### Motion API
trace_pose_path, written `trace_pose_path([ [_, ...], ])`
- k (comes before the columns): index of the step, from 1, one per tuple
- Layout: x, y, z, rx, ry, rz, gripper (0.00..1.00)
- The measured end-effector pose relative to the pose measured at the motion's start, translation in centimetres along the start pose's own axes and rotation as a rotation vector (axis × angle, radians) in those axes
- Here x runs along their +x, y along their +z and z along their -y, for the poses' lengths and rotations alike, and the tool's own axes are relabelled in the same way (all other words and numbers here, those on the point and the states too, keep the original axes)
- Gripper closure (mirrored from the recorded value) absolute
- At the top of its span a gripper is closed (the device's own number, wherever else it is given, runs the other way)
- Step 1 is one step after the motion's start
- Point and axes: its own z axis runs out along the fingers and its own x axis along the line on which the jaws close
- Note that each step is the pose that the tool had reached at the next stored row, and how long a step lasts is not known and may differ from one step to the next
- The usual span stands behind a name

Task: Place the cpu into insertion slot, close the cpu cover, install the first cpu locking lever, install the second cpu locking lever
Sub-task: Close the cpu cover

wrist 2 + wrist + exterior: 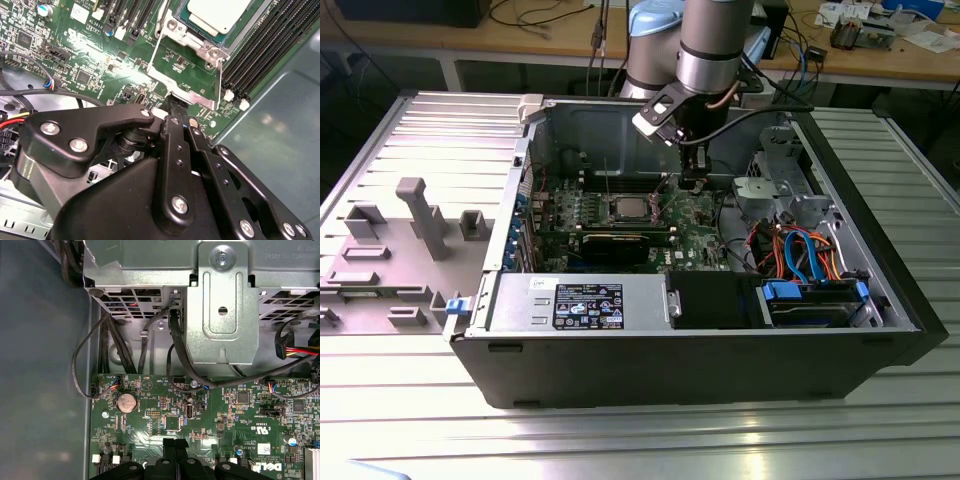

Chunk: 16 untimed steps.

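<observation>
Currently the cpu [220, 12] is sitting in the slot [199, 46], near the middle of the board [90, 55], inside the open case [720, 350] that is lying on the table [620, 440]. Its top is showing as a flat, pale silver-grey square, and the slot's bright metal rim is framing it closely. The cover [197, 97] is appearing in the second wrist view as a thin silvery frame. Green board is showing through its cut-out centre, so it is looking raised rather than lying flat on the chip; judgement only. The claw [178, 107] is hanging right at the cover's outer edge, by the small tab, with fingers drawn narrow, almost together. They are not pinching the tab; whether they are touching it, I cannot tell. In the exterior view the arm is reaching down into the case just to that view's right of the slot. Handling, as judged: the cover is looking like light, stiff sheet metal, slick to grip and swinging on its hinge alone. The free edge opposite the hinge is looking like the best place to hold or push. The chip is likely fragile, so load on its top is worth avoiding.
</observation>
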Motion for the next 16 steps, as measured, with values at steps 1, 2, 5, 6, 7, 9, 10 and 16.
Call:
trace_pose_path([
  [1, 0.00, 0.00, 0.01, 0.0000, 0.000, 0.0001, 0.89],
  [2, 0.00, 0.00, 0.03, 0.0001, 0.000, 0.0000, 0.89],
  [5, 0.00, -0.01, 0.24, 0.0001, -0.001, 0.0001, 0.89],
  [6, 0.01, -0.01, 0.34, 0.0000, -0.001, 0.0000, 0.89],
  [7, 0.01, -0.01, 0.42, 0.0000, -0.001, 0.0000, 0.89],
  [9, 0.01, -0.01, 0.57, 0.0000, -0.001, 0.0000, 0.89],
  [10, 0.01, -0.01, 0.63, 0.0000, -0.001, 0.0000, 0.89],
  [16, 0.02, -0.01, 0.68, 0.0001, -0.001, 0.0000, 0.89],
])
